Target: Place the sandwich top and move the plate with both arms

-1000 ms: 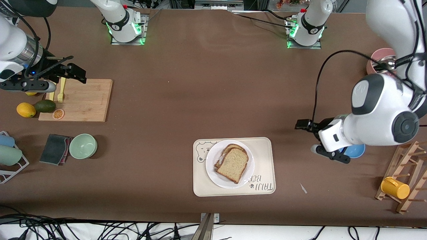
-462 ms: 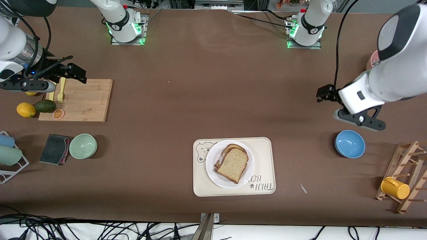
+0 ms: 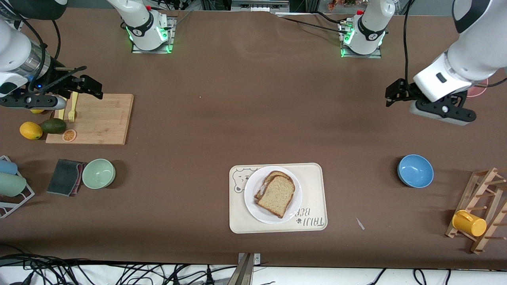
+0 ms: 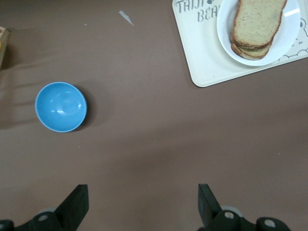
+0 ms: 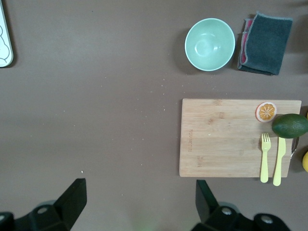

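The sandwich top (image 3: 277,194), a light-brown bread slice with a darker crust, lies on another slice on the white plate (image 3: 253,202). The plate sits on the cream bear tray (image 3: 313,186), near the table's front edge. In the left wrist view the bread (image 4: 257,19), plate (image 4: 291,33) and tray (image 4: 207,60) show at the edge. My left gripper (image 3: 393,96) (image 4: 142,202) is open and empty, up over bare table at the left arm's end. My right gripper (image 3: 90,88) (image 5: 139,199) is open and empty, over the edge of the cutting board.
A blue bowl (image 3: 415,170) (image 4: 61,107) stands at the left arm's end beside a wooden rack with a yellow cup (image 3: 469,223). At the right arm's end are a cutting board (image 3: 99,118) (image 5: 226,139) with fork, knife, avocado and orange slice, a green bowl (image 3: 98,173) (image 5: 210,44) and a dark cloth (image 3: 65,177).
My left arm has swung up and away from the blue bowl, toward the robots' side of the table. The right arm, plate and bread have not moved.
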Motion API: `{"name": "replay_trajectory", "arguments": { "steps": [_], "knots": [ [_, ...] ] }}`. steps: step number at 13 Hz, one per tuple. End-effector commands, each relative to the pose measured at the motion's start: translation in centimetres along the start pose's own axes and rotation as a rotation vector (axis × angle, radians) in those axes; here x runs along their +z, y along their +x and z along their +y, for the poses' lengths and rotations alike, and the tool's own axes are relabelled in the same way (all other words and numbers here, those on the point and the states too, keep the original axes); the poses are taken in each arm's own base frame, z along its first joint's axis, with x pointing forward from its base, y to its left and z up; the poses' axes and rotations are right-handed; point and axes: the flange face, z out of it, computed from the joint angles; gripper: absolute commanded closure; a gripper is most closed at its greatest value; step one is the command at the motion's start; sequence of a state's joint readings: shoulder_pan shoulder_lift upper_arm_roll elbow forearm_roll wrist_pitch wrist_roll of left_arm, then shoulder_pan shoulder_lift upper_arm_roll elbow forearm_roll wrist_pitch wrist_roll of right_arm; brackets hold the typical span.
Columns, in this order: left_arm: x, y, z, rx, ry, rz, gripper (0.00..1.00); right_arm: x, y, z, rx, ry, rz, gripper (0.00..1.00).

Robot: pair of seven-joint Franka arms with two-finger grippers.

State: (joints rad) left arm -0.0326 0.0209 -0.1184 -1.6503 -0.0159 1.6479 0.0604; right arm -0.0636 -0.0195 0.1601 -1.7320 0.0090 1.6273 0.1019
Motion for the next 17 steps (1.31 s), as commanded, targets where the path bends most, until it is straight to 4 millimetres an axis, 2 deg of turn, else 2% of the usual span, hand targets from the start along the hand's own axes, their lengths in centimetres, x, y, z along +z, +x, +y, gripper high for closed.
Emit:
{"name": "replay_trajectory", "arguments": {
  "steps": [1, 4, 6, 8, 12, 17],
  "knots": [
    [-0.9, -2.0, -3.0, -0.089, 0.013, 0.037, 0.00, -0.5, -0.2, -0.1, 0.009, 0.017, 0.007, 0.00],
    [-0.8, -1.5, -3.3, -0.105, 0.008, 0.033, 0.00, -1.1, -0.1, -0.1, 0.012, 0.018, 0.019, 0.00],
    [-0.8, -1.4, -2.5, -0.091, 0.012, 0.034, 0.00, -1.3, -0.1, -0.1, 0.012, 0.019, 0.023, 0.00],
    [-0.9, -1.4, -2.7, -0.099, 0.021, 0.035, 0.00, -2.6, 0.1, -0.1, 0.011, 0.022, 0.048, 0.00],
    [-0.9, -1.4, -2.9, -0.099, 0.023, 0.029, 0.00, -2.0, 0.3, 0.0, 0.008, 0.022, 0.027, 0.00],
    [-1.0, -1.2, -2.7, -0.098, 0.022, 0.024, 0.00, -2.3, 0.1, 0.7, 0.008, 0.022, 0.031, 0.00]
  ]
}}
